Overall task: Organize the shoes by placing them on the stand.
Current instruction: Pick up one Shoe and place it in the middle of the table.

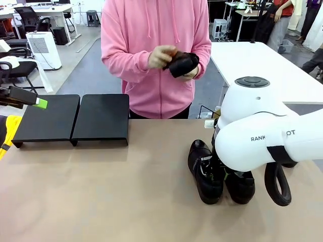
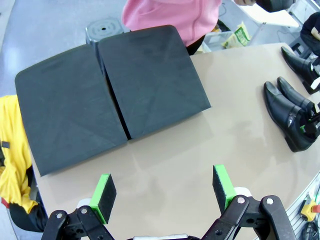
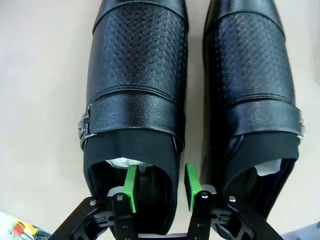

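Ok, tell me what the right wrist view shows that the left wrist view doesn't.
Right wrist view: close up, a silver buckle, white paper stuffing, and the right tool with its pads either side of one shoe's side wall.
Left wrist view: the stand, the open left tool, a person's pink hoodie.
Shared: the pair of shoes on the tan table.

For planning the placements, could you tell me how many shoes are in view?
4. Two dress shoes side by side at the right gripper, a third shoe on the table nearby, a fourth shoe in the person's hands.
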Robot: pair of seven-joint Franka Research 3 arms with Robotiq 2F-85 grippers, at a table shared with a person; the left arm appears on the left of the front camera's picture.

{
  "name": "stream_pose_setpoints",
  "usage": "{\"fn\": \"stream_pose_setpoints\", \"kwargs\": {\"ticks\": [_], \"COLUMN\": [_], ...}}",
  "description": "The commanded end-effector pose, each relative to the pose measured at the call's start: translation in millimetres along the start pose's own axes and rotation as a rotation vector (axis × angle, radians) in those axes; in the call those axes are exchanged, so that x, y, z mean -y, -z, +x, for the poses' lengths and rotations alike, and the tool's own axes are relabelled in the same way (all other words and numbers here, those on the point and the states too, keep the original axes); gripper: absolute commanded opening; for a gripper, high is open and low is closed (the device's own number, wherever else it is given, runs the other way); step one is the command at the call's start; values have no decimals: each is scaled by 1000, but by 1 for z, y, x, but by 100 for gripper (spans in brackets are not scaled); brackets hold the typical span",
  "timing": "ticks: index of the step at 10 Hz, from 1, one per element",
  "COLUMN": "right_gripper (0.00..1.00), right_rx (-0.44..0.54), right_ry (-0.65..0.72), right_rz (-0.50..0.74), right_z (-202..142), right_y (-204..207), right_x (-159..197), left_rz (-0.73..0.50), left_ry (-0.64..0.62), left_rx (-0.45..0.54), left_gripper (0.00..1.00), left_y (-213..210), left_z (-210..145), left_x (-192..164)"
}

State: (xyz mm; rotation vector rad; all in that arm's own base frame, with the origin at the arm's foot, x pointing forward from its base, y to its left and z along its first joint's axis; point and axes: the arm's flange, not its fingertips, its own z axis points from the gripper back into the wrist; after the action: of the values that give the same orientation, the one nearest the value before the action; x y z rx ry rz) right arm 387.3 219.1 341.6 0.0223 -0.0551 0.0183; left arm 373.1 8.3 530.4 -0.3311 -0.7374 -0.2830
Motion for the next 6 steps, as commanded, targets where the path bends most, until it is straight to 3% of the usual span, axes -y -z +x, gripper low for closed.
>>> {"fn": "stream_pose_setpoints", "kwargs": {"ticks": [1, 3, 6], "right_gripper": [31, 0, 0], "right_rx": [10, 4, -13], "right_ry": [0, 3, 0], "right_rz": [-1, 3, 6], "right_z": [5, 5, 3], "right_y": [-2, -2, -3], "right_x": [-8, -7, -5], "left_rz": [-17, -17, -17], "left_ry": [4, 4, 4], "left_rx": [3, 3, 3], "left_gripper": [100, 100, 100], "left_y": [-1, -1, -1], "left_z": [-1, -1, -1], "left_x": [-2, -2, -2]}}
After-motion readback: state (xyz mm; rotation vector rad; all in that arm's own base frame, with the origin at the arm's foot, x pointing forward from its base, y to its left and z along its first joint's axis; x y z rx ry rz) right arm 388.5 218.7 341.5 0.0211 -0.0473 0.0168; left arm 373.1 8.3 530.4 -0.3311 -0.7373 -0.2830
